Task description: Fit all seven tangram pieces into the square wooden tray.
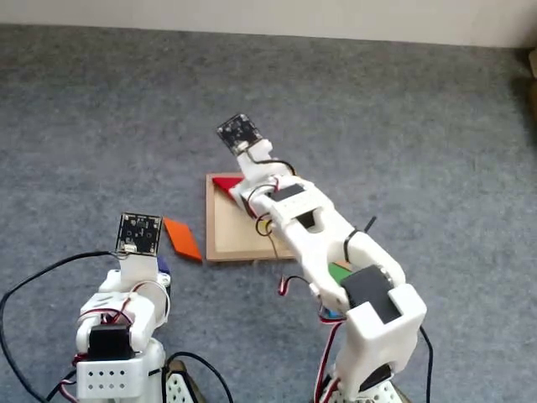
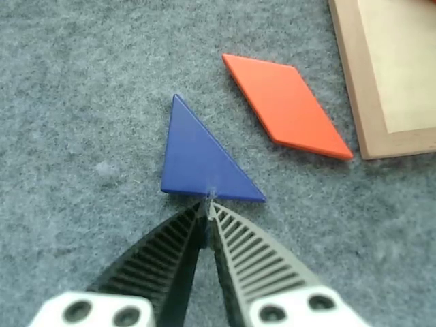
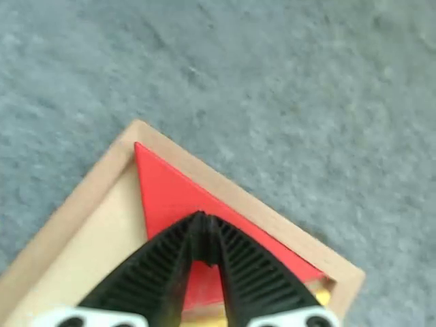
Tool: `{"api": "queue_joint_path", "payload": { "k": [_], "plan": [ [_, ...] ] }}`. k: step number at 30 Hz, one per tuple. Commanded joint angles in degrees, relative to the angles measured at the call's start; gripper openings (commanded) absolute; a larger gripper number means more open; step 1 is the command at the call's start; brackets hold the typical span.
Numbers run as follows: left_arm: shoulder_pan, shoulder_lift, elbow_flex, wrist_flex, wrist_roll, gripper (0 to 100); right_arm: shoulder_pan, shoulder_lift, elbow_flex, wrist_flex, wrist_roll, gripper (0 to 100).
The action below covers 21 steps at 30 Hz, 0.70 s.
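R end effector [image 3: 204, 223] closed over red triangle [image 3: 163, 191] in tray [image 3: 68, 210] corner

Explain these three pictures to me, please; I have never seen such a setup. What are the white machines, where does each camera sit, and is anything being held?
The white machines are two small robot arms, the left arm and the right arm, standing side by side on grey carpet. The high view looks down on both. The other two pictures come from a camera on each arm's wrist, looking along its end effector, the pair of ribbed fingers that pinch.

The left end effector is closed, its tips at the edge of a blue triangle on the carpet, near an orange parallelogram and the wooden tray. The right end effector is closed too, over a red triangle lying in a tray corner. Neither clearly holds anything.
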Motion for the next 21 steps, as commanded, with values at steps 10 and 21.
{"api": "queue_joint_path", "payload": {
  "k": [10,21],
  "plan": [
    [-0.5,0.0,1.2,0.2,0.5,3,4.9,-0.1,0.7,3.6,7.4,0.6],
    [-0.5,0.0,1.2,0.2,0.5,3,5.4,-28.6,15.5,6.9,7.4,0.5]
  ]
}}
